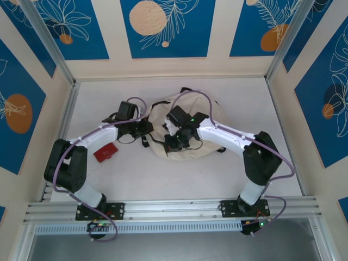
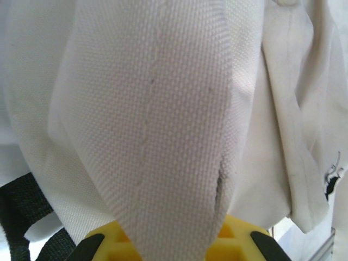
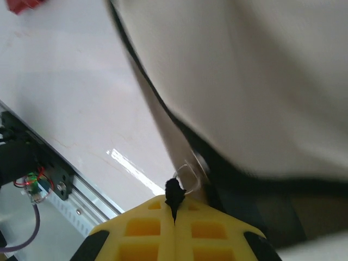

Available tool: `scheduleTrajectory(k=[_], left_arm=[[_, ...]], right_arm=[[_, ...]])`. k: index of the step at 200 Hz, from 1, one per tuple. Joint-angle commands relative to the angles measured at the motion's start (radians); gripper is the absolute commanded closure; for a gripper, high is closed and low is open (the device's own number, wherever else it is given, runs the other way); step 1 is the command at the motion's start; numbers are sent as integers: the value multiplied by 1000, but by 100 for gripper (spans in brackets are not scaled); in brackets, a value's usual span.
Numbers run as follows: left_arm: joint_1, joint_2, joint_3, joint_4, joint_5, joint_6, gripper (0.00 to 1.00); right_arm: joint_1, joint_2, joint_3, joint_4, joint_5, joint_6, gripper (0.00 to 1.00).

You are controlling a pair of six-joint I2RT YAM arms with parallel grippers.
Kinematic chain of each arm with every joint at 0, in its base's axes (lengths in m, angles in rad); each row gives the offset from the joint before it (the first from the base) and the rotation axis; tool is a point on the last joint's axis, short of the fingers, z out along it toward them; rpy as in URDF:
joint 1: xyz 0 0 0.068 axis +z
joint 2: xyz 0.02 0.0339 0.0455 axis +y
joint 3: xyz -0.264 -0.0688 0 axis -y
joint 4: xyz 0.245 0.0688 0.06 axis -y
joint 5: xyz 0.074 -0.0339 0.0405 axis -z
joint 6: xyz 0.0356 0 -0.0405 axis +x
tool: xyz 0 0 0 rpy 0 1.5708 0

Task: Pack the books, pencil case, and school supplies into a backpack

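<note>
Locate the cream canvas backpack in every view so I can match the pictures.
Top external: cream canvas backpack, at the centre of the white table.
Left wrist: close up, centre and right, a fold running into the left pincer.
Right wrist: upper right; its black zipper pull nipped by the right pincer.
Shared landmark: small red rectangular object, left of the backpack from above, top-left corner in the right wrist view.

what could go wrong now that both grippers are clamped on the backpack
1. The right gripper pinches just a small black tab at its tips; it may slip out under a pull.
2. The left gripper holds one fold of the backpack; a tug could drag the bag across the table rather than open it.
3. The red item lies by the left arm, which might knock it.
</note>
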Motion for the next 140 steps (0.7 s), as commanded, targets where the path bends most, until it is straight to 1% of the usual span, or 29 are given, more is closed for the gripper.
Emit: scheduleTrajectory(k=[1, 11, 28, 50, 61, 80, 93, 114, 129, 140], left_arm=[[54, -44, 39, 4, -105, 40, 100], [66, -43, 38, 12, -112, 38, 100], [72, -36, 34, 24, -104, 37, 100], [74, -33, 24, 25, -95, 37, 100], [78, -38, 15, 23, -96, 39, 100], [84, -48, 0, 17, -82, 38, 100], [86, -58, -13, 14, -55, 35, 100], [84, -82, -48, 32, 13, 16, 65], [80, -109, -87, 56, 60, 3, 51], [74, -132, -111, 63, 92, -3, 45]], right_arm=[[-18, -60, -106, -90, 47, 79, 100], [-28, -56, -155, -103, 79, 110, 100], [-48, -40, -212, -104, 98, 144, 100], [-64, -19, -212, -115, 156, 173, 100], [-76, -9, -208, -113, 164, 180, 100], [-79, -6, -195, -84, 148, 173, 100], [-65, -13, -184, -42, 97, 139, 100], [-40, -16, -162, 60, -57, 60, 100], [-31, 4, -123, 85, -113, 29, 100], [-30, 25, -92, 95, -148, 11, 100]])
